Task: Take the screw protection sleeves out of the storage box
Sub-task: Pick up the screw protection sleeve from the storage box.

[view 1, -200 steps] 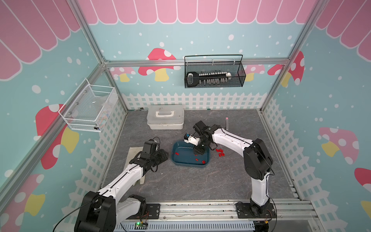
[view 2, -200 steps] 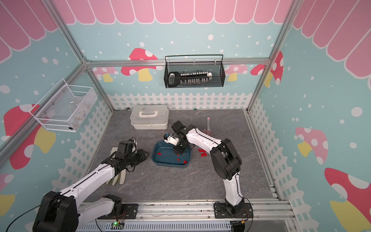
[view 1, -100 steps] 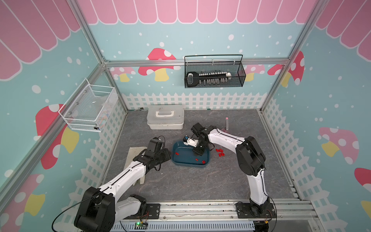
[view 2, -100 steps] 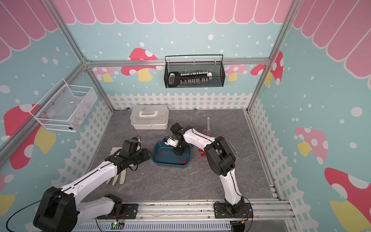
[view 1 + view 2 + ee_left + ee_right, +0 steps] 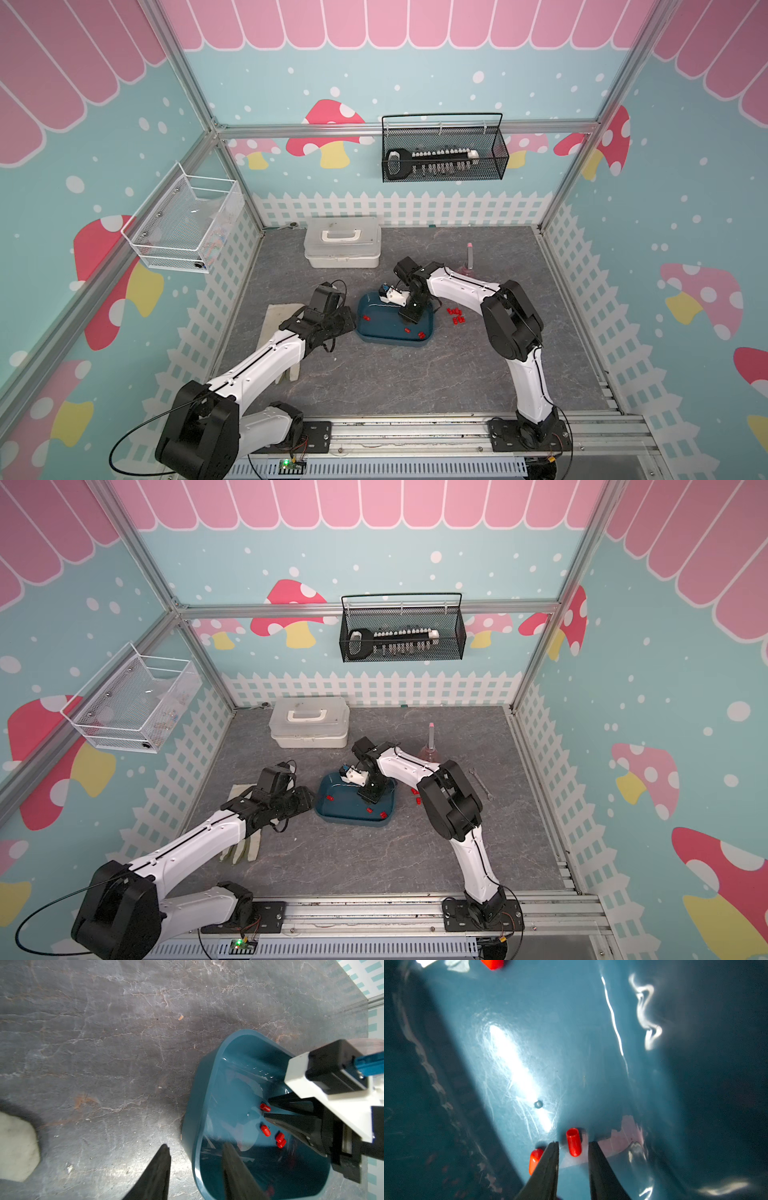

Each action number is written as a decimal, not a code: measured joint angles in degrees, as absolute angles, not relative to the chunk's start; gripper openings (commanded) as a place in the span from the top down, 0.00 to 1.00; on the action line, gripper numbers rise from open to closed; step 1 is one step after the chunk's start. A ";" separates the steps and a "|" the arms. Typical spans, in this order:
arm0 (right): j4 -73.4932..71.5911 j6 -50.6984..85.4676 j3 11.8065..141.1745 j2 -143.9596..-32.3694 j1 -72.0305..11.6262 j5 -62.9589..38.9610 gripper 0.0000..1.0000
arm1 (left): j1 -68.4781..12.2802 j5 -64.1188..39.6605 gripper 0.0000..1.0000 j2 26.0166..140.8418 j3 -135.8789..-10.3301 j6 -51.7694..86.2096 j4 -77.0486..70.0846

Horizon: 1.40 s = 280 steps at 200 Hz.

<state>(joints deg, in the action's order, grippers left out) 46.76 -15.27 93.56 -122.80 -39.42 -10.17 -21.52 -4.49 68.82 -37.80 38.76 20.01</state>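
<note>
Down in the blue box (image 5: 207, 1088), one of at least four red sleeves (image 5: 573, 1145) lies between the right gripper's (image 5: 574, 1143) parted tips; left gripper (image 5: 195, 1145) spread astride its rim.

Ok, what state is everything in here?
Box: lidless, sleeves inside.
Sleeves in box: loose on its floor.
Sleeves on table: out, clustered beside box.
Case: lid shut.
Left gripper: open, straddling box rim.
Right gripper: open around one sleeve, not pinching.

A white lidded case (image 5: 342, 242) stands at the back; what may be pale gloves (image 5: 243, 852) lie nearer.
</note>
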 measured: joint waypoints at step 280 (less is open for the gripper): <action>46.48 -8.84 94.21 -115.70 -37.01 -12.97 0.87 | -22.63 -3.16 0.57 68.77 -38.20 38.57 20.80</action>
<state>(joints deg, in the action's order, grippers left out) 46.48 -8.84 94.21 -115.70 -37.01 -12.97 -22.63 -3.16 68.77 -38.20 38.57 20.80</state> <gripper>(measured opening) 0.136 0.432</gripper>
